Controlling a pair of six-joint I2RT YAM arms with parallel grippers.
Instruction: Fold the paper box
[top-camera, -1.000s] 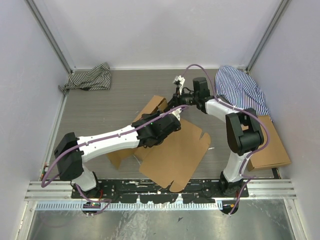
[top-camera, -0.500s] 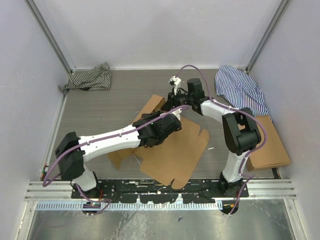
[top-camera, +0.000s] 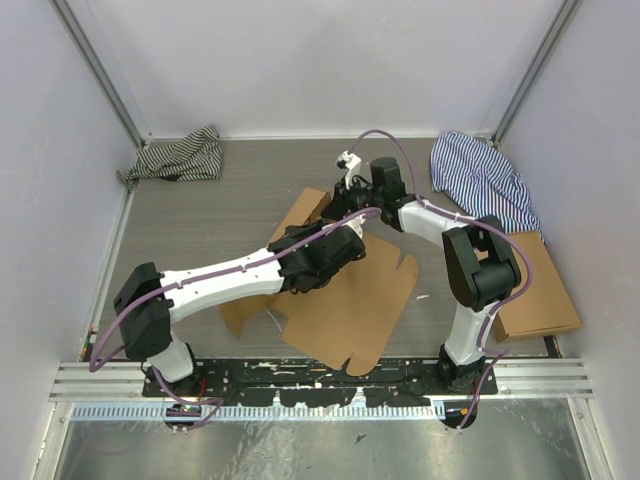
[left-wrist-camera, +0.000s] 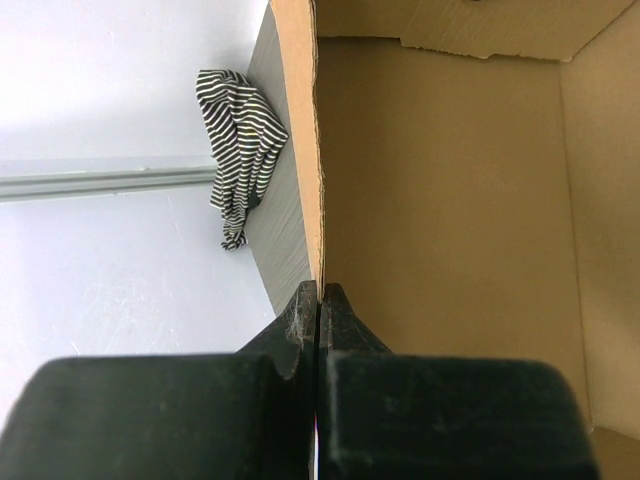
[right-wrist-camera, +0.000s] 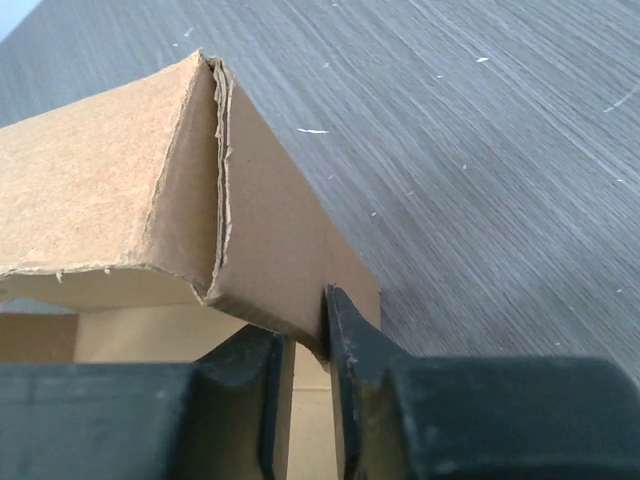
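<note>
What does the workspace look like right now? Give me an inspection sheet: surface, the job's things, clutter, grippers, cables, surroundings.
Surface: grey wood-grain table, a few pale specks.
Job's things: paper box, partly folded; some walls raised, other flaps lying flat.
Clutter: black-striped cloth far left; blue-striped cloth far right; flat cardboard rectangle at the right edge.
Grippers: left gripper shut on a raised box wall; right gripper closing on a folded box corner.
Cables: purple cables looped along both arms.
Surroundings: white walls; metal rail at the near edge.
</note>
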